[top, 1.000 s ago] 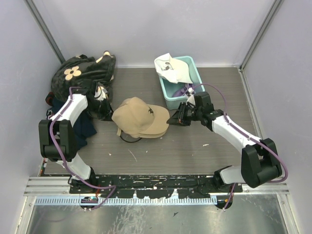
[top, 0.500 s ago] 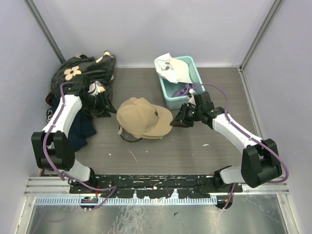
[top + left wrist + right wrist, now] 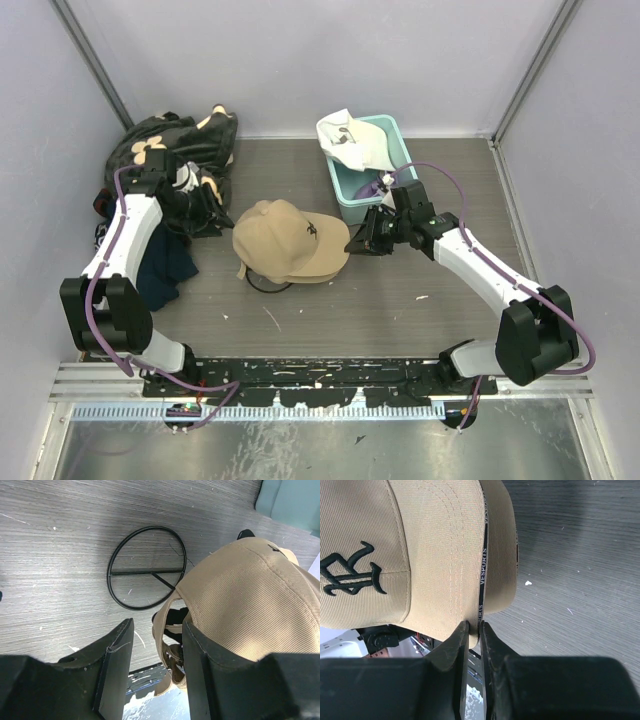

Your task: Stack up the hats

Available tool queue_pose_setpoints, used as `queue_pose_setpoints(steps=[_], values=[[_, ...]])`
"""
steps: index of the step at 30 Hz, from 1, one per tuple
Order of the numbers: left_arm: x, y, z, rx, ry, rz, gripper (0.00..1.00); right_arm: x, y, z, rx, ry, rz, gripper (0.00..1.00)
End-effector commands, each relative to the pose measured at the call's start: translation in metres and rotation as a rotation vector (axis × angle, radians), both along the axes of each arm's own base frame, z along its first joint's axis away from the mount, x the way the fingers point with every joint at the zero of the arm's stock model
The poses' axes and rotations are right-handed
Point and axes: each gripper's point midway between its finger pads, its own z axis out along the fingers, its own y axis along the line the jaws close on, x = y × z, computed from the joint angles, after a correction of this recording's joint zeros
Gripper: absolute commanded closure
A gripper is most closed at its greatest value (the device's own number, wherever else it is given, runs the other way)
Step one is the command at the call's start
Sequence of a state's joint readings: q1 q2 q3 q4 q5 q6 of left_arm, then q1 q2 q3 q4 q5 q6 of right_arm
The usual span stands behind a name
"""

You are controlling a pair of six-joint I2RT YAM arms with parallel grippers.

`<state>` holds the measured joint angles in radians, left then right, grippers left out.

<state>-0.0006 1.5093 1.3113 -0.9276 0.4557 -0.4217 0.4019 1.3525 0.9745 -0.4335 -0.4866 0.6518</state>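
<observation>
Since half a second ago, the tan cap [image 3: 288, 238] has moved a little to the left, and the right claw [image 3: 357, 243] has gone with it. The left arm has bent a bit more at the elbow.

The tan cap is up above the middle of the surface [image 3: 400, 300], with its brim pointing to the right. The right claw [image 3: 474, 627] is pinching the edge of that brim, and its two fingers are pressed close with the brim between them. In the right wrist view you can see the tan cap [image 3: 420, 555] and its dark logo from up close.

The left claw [image 3: 212, 212] is at the back of the cap, and its fingers are spread apart. In the left wrist view the left claw [image 3: 157, 625] has the cap's back strap between its fingers. One finger is right by the tan cap [image 3: 250, 610], but I cannot tell if it touches.

A black wire ring [image 3: 147, 567] lies flat on the surface, partly under the cap.

The white cap [image 3: 350, 140] rests on the far corner of the teal bin [image 3: 398, 150]. Something purple [image 3: 379, 186] is inside the bin, maybe another cap.

On the left are the black cloth with tan flowers [image 3: 170, 145] and some dark blue clothes [image 3: 165, 265].
</observation>
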Motion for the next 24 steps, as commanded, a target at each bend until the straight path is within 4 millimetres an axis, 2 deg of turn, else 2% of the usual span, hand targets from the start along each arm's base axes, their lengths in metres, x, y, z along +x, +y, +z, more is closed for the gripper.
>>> queue_pose_setpoints(steps=[1, 4, 8, 14, 19, 21, 24], values=[[0.002, 0.005, 0.016, 0.011, -0.043, 0.019, 0.50, 0.011, -0.005, 0.021, -0.028, -0.081, -0.015, 0.85], [0.003, 0.008, 0.017, 0.019, -0.045, 0.029, 0.50, 0.011, -0.005, 0.023, -0.032, -0.083, -0.016, 0.76], [0.005, 0.017, 0.019, 0.032, -0.050, 0.066, 0.46, 0.012, -0.009, 0.026, -0.048, -0.090, -0.024, 0.58], [0.013, 0.023, 0.022, 0.021, -0.053, 0.093, 0.46, 0.018, -0.017, 0.034, -0.110, -0.122, -0.035, 0.54], [0.018, 0.030, 0.032, 0.021, -0.083, 0.130, 0.43, 0.042, -0.022, 0.072, -0.171, -0.217, -0.055, 0.51], [0.021, 0.033, 0.037, 0.018, -0.097, 0.146, 0.41, 0.060, -0.025, 0.088, -0.218, -0.265, -0.071, 0.43], [0.029, 0.029, 0.048, -0.016, -0.132, 0.149, 0.41, 0.094, -0.030, 0.101, -0.303, -0.319, -0.103, 0.30]])
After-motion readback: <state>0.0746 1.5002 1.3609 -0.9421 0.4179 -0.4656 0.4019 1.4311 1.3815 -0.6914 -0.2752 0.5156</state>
